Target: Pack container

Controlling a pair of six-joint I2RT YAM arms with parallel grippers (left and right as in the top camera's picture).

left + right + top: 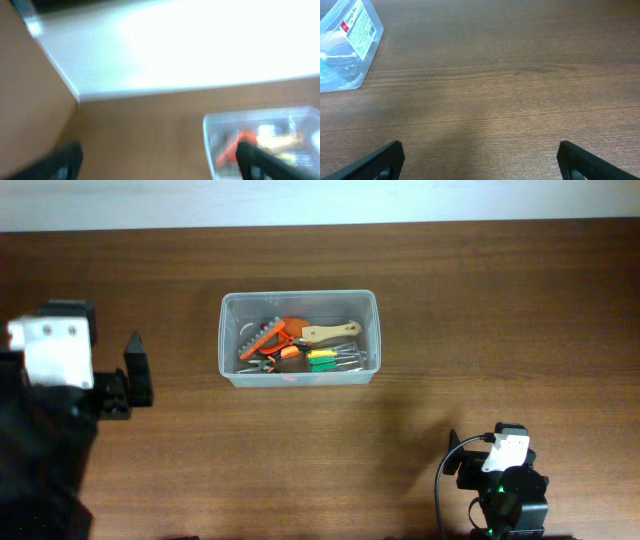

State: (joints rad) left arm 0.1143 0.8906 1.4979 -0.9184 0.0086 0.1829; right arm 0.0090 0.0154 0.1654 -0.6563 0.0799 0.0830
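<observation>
We see the clear, translucent rectangular plastic tub with rounded corners [298, 378] standing upright near the middle of the brown wood-grain worktop [480, 300], its long side running left to right. Several hand tools lie inside it: a pale wooden handle [330, 332], green-handled pieces [322, 360] and orange parts [290, 348]. They are tangled together, and we cannot tell them apart further.

The left arm [60, 365] sits at the left edge of the worktop, apart from the tub. In the blurred left wrist view the left jaws stand wide apart with nothing between them, and the tub [260, 118] shows at the lower right.

The right arm [505, 480] is at the near right corner, well apart from the tub. In the right wrist view the right jaws are also spread wide over bare wood, holding nothing. One corner of the tub [335, 65] shows at the upper left, bearing a white label with red print [357, 27].
</observation>
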